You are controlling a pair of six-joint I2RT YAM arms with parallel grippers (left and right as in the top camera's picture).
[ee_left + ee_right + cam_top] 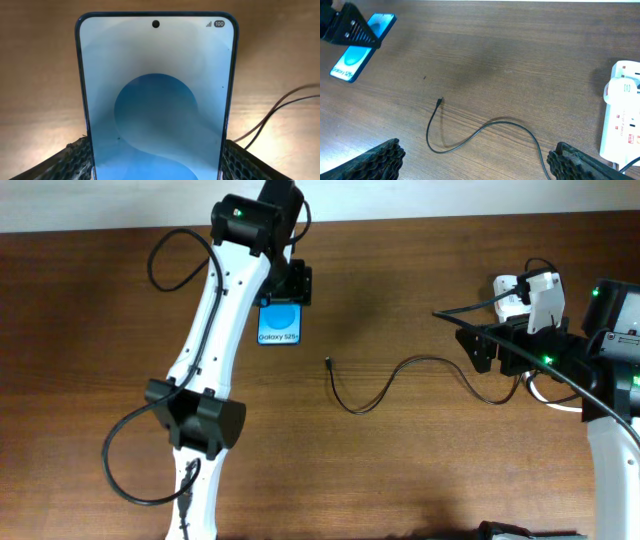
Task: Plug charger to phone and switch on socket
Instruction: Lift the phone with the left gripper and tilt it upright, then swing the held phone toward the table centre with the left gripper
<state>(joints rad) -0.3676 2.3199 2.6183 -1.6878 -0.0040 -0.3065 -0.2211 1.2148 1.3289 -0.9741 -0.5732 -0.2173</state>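
The phone [281, 326] is held above the wooden table with its blue screen up. My left gripper [288, 288] is shut on its middle; in the left wrist view both fingers [155, 161] press the sides of the phone [155, 90]. The charger, a thin black cable [356, 411], curves across the table with its plug tip [329, 362] free, right of the phone. My right gripper [480, 165] is open and empty above the cable [490, 124]; the tip [439, 102] lies ahead of it. The socket [620, 120] is white with red marks, at the right.
In the overhead view the socket [508, 292] is mostly hidden under my right arm [610, 350]. My left arm [215, 330] stretches across the table's left half. The phone [350, 62] and my left gripper show at the far left of the right wrist view.
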